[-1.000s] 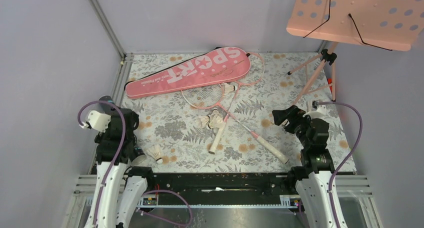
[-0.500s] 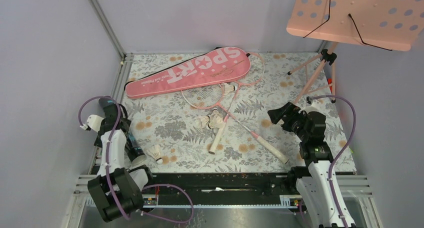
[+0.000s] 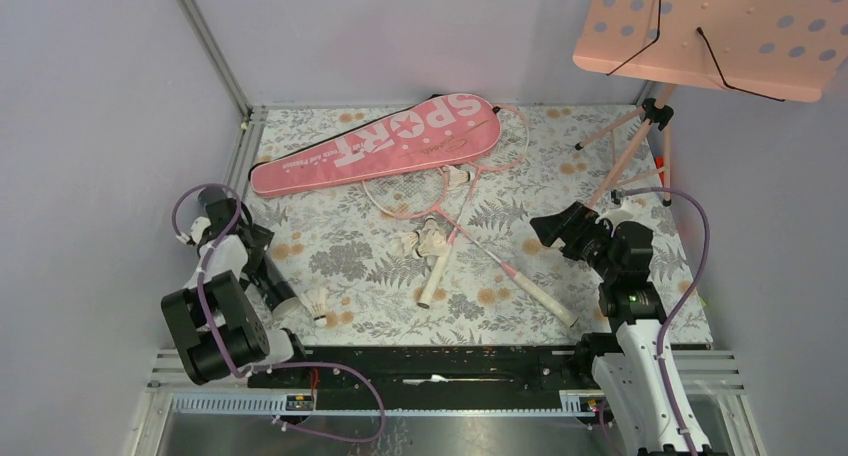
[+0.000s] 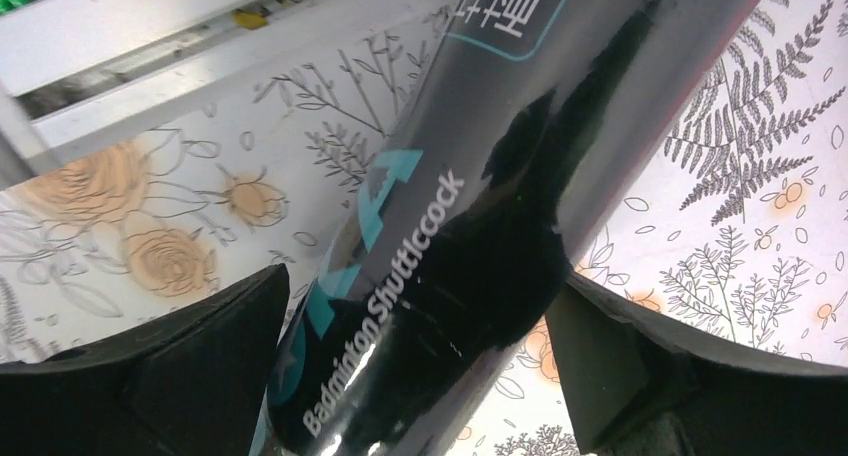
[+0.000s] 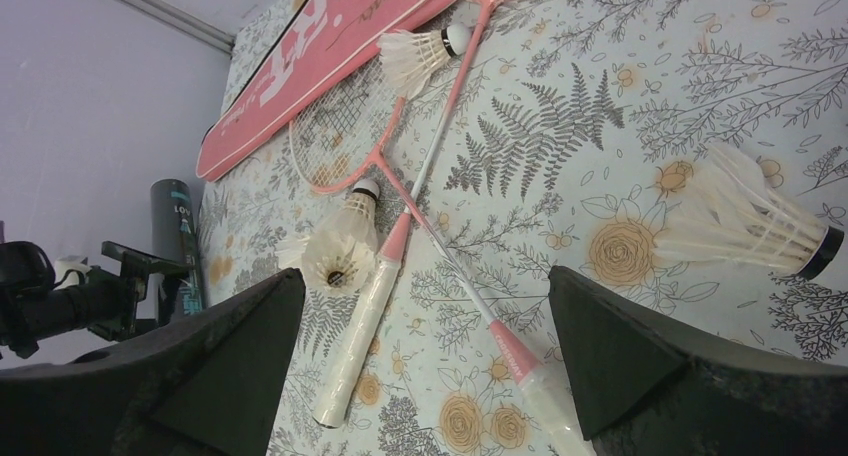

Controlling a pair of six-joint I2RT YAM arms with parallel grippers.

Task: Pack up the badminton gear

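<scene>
- L gripper (image 4: 410, 368): fingers spread wide, set on either side of the black tube (image 4: 470, 226); whether the tube is touched cannot be told.
- Tube lies at the table's near-left edge, "Badminton Shuttlecock" printed along it; one shuttlecock (image 3: 318, 302) just beside it.
- R gripper (image 5: 425, 371): fingers spread, nothing between them, held above the cloth at mid-right; a shuttlecock (image 5: 745, 221) lies close by.
- Two pink rackets (image 3: 440, 238) are crossed at centre, w/ two shuttlecocks (image 3: 425, 242) at the crossing and another (image 3: 458, 176) by the racket heads.
- Pink "SPORT" bag (image 3: 380, 141) lies slantwise at the far side, over one racket head.
- Surface: table (image 3: 350, 231) covered w/ a pale cloth printed in grey ferns and orange flowers.
- Room: plain lilac walls, a metal post (image 3: 205, 41) far left, pink perforated music stand (image 3: 715, 31) far right.
- Vs 1 s earlier: L arm has been folded low and its gripper brought down over the tube; R gripper has been edged slightly left; gear unmoved.
</scene>
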